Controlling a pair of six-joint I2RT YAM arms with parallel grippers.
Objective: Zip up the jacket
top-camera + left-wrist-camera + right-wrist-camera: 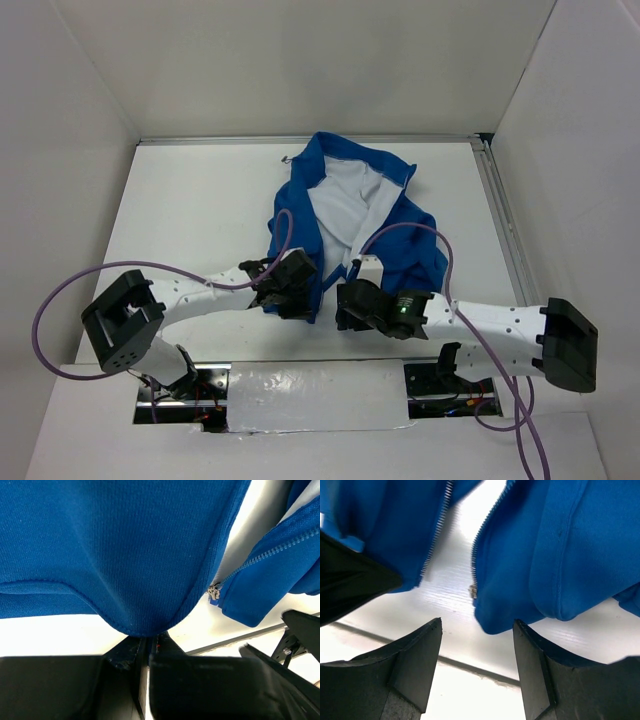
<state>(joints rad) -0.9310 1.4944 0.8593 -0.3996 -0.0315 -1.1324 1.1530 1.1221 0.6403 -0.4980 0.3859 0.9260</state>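
Two halves of the jacket (400, 225) lie unzipped on the table (200, 210). My left gripper (147, 647) pinches the jacket's near hem corner, while my right gripper (477, 627) gapes empty below the other corner. Loose, that side could slide and misalign the slider (214, 591).

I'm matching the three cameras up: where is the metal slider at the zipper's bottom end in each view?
Top external: too small to make out, somewhere at the jacket's lower edge between the grippers.
Left wrist: slider right of centre, at the foot of the zipper teeth.
Right wrist: slider near centre, just above the open right gripper.
Shared landmark: left gripper, shut on the other front panel's hem.
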